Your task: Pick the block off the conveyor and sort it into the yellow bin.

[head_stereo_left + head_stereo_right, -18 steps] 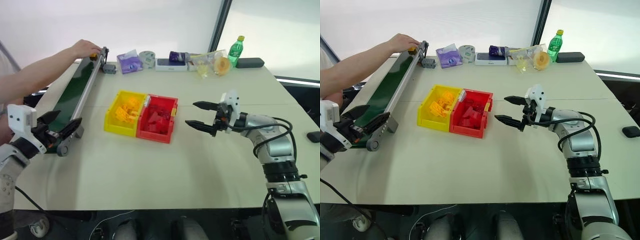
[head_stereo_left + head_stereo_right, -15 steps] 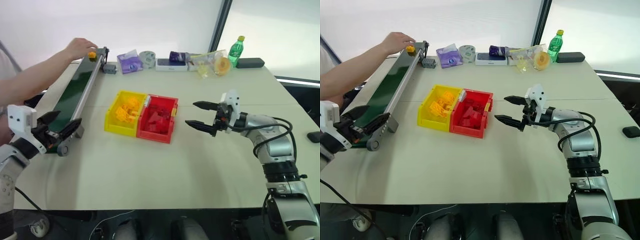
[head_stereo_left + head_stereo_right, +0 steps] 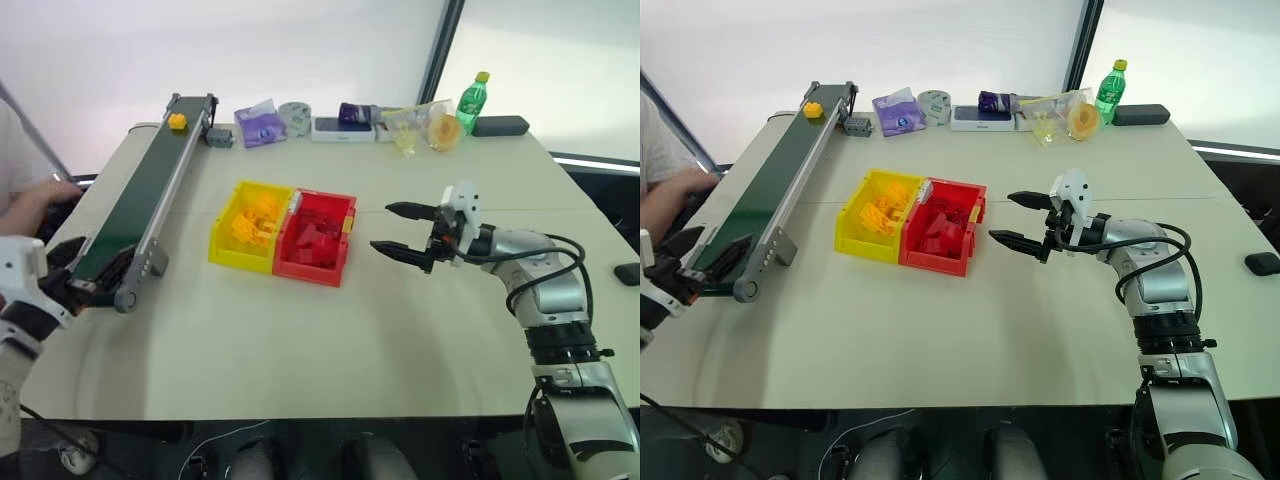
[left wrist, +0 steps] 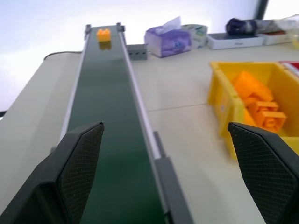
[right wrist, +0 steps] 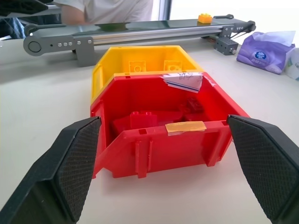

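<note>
Block [image 3: 177, 121] sits at conveyor's [image 3: 140, 200] far end; both grippers' fingers spread wide, holding nothing.

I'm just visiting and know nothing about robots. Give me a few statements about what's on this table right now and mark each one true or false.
1. The block sits at the far end of the conveyor. True.
2. The left pincer is clamped on the block. False: it is open at the near end of the belt, far from the block.
3. The yellow bin stands directly beside the red bin. True.
4. The right pincer holds a red brick. False: it is open and empty, facing the red bin.
5. A green bottle stands at the table's far side. True.
</note>
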Motion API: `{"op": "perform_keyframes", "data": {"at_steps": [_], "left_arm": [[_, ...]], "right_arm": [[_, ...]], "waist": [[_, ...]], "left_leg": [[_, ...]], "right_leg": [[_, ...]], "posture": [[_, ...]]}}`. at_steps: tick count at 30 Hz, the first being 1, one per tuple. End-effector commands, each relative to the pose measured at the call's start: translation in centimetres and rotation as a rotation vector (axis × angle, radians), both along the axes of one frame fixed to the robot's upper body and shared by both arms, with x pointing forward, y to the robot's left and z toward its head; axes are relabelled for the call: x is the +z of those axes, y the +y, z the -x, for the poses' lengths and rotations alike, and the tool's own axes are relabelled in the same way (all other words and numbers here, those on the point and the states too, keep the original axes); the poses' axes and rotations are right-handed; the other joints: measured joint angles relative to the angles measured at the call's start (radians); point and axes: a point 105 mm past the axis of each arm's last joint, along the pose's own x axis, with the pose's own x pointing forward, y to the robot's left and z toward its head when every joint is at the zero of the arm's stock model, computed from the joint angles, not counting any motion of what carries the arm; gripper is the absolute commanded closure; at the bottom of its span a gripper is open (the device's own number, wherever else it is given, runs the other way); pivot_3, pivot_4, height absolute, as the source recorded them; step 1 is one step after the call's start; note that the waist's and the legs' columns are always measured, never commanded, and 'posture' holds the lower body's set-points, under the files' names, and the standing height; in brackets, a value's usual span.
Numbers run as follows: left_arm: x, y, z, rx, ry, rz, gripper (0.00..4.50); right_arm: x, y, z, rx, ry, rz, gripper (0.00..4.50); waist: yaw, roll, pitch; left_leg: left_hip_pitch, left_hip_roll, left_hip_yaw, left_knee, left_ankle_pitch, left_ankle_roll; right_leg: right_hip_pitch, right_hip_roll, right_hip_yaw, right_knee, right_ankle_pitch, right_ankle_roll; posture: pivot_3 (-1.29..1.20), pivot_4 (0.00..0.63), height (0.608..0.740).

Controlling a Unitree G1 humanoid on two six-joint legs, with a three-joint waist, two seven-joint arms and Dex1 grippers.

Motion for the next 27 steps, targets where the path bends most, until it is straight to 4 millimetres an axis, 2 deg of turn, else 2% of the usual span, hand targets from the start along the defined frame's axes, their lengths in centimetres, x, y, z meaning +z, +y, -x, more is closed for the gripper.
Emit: {"op": "perform_keyframes", "data": {"at_steps": [1, 10, 27], "left_arm": [[1.7, 1.9, 1.0, 0.137, -0.091, -0.049, 0.02], [0.9, 1.8, 2.9, 0.191, -0.133, -0.008, 0.02], [0.6, 2.4, 3.1, 0.232, -0.127, -0.034, 0.02]], "right_arm": [[1.3, 0.2, 0.0, 0.015, -0.053, -0.003, 0.00], [1.2, 0.6, -0.1, 0.030, -0.054, -0.003, 0.00], [1.1, 0.4, 0.0, 0.027, -0.054, 0.002, 0.00]], "waist": [[0.001, 0.000, 0.000], [0.001, 0.000, 0.000], [0.001, 0.000, 0.000]], "left_leg": [[0.000, 0.000, 0.000, 0.000, 0.000, 0.000], [0.000, 0.000, 0.000, 0.000, 0.000, 0.000], [0.000, 0.000, 0.000, 0.001, 0.000, 0.001]], "right_leg": [[0.000, 0.000, 0.000, 0.000, 0.000, 0.000], [0.000, 0.000, 0.000, 0.000, 0.000, 0.000], [0.001, 0.000, 0.000, 0.000, 0.000, 0.000]], "posture": [[0.00, 0.150, 0.740], [0.00, 0.150, 0.740], [0.00, 0.150, 0.740]]}}
